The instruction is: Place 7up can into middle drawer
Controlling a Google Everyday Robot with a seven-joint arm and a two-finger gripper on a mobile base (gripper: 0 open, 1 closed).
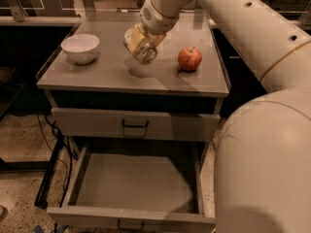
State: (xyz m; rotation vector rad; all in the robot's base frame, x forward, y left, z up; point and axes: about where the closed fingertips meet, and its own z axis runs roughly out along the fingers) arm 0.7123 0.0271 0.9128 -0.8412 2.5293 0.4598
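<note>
Claw (pixel 139 41) was seen above the counter (pixel 109 74), between the bowl (pixel 80 47) and the apple (pixel 189 58), nearer the apple. It was closed on the can (pixel 145 54), which was held clear of the surface; a shadow was noted on the counter just below it. The can's long axis was tilted, running from upper left to lower right, with one shiny end pointed down and toward the camera. The other end was hidden by the claw. The drawer (pixel 136 183) was observed pulled out below, its flat floor exposed. The upper drawer front (pixel 134 124), with a black handle, was shut above it.
</note>
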